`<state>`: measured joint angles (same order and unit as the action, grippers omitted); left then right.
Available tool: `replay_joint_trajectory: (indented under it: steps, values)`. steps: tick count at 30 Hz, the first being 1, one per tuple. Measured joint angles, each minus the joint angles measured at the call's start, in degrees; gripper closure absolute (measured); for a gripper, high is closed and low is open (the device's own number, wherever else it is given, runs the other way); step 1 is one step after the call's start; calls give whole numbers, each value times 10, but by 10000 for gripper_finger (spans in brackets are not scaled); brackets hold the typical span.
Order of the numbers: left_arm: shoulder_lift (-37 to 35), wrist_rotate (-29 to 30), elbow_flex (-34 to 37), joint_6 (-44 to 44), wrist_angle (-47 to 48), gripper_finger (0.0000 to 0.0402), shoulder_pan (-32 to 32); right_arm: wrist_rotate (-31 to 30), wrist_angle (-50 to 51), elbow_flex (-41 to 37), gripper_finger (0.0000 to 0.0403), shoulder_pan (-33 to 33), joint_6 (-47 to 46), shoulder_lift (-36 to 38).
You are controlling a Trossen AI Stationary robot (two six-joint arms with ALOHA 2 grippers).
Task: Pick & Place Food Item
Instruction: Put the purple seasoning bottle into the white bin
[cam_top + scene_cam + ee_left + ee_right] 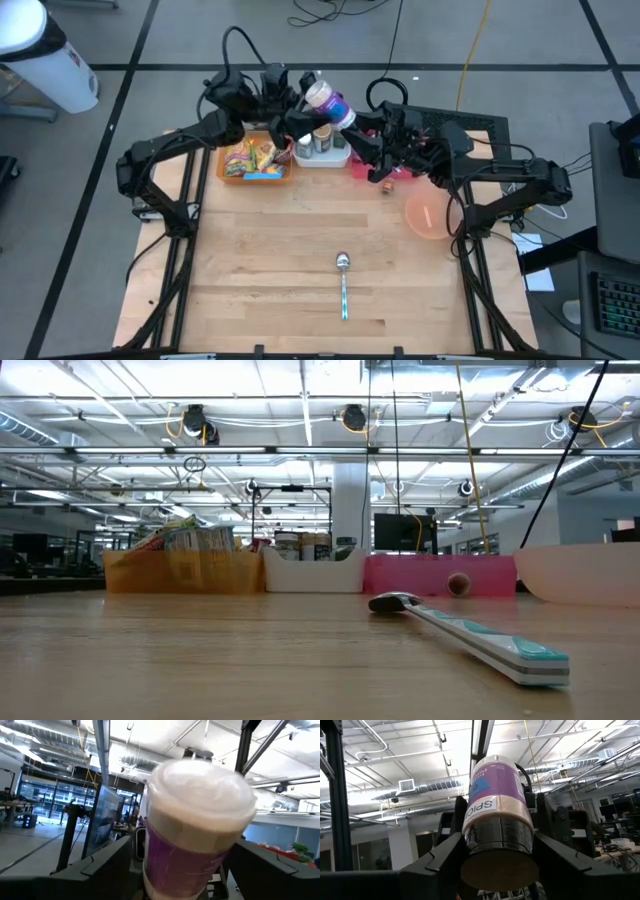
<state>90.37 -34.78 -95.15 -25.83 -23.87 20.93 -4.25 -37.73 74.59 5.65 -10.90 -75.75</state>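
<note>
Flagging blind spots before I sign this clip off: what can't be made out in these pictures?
- Low view: the spice jar, left gripper and right gripper sit above the top edge.
- High view: the pink bin is mostly covered by the right arm.
- Low view: a small round thing is too blurred to identify.
- Right wrist view: most of the jar's label curves out of sight.
</note>
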Motion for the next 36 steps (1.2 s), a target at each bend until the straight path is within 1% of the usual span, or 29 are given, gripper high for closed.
replay_joint_trajectory:
  steps: [6,9,13,16,20,23,27,31,36]
  values:
    - [-1,-51,-32,-14,4,91,26,-1,48,0,202,4,0,24]
    - [-1,-74,-55,-11,48,96,41,1,90,2,202,11,-9,39]
    - [-1,-85,-91,19,123,98,58,1,182,27,202,19,-19,53]
    - [-1,-93,-120,48,180,94,69,6,289,57,202,19,-18,59]
    - [-1,-93,-163,102,281,97,83,52,416,102,202,30,-21,56]
    - [-1,-93,-196,145,363,102,91,63,480,125,202,35,-22,57]
    - [-2,-93,-227,188,465,101,93,97,557,148,202,49,-22,55]
    - [-1,-91,-234,215,534,99,87,131,635,176,202,63,-21,38]
    - [1,-85,-234,248,611,106,70,185,713,215,202,75,-9,-4]
